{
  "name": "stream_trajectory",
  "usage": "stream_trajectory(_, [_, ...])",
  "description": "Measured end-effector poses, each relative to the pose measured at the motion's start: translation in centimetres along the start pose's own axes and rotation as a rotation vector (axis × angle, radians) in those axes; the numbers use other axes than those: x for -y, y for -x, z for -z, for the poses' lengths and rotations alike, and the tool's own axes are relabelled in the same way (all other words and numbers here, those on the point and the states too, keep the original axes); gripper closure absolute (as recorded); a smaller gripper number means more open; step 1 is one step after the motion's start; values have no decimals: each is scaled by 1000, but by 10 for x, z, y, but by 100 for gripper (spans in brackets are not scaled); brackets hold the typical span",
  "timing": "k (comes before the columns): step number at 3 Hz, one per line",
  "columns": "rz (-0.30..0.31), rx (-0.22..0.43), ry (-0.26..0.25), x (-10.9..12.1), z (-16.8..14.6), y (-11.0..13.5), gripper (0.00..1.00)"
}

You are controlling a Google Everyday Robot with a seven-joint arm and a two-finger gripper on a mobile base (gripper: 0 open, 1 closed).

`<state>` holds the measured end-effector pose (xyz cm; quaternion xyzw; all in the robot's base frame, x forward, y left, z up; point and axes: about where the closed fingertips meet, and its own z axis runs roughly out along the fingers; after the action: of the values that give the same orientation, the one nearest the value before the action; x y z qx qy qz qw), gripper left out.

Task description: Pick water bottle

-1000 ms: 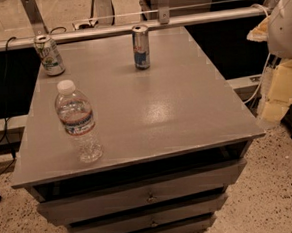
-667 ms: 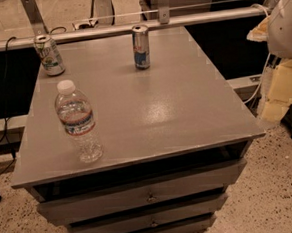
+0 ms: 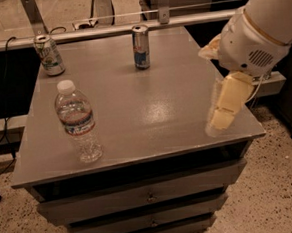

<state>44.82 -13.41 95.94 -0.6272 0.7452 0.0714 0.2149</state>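
Observation:
The water bottle is clear ribbed plastic with a white cap and a white, blue and red label band. It stands upright near the front left corner of the grey table top. My gripper is cream-coloured and hangs below the white arm. It is over the table's right front edge, far to the right of the bottle, and holds nothing that I can see.
A slim blue-silver can stands at the back middle and a green-white soda can at the back left. A rail runs behind the table. Drawers sit below the top. The floor is speckled.
The arm and gripper have moved left, from beside the table to over its right front edge. The bottle and cans have not moved on the table.

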Motion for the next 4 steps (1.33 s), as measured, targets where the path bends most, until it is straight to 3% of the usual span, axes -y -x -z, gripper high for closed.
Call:
stream_trajectory(2, [1, 328, 200, -34, -60, 98, 0])
stream_trajectory(3, [-6, 420, 296, -54, -77, 142, 0])
stream_trajectory(4, [-6, 433, 307, -57, -77, 148, 0])
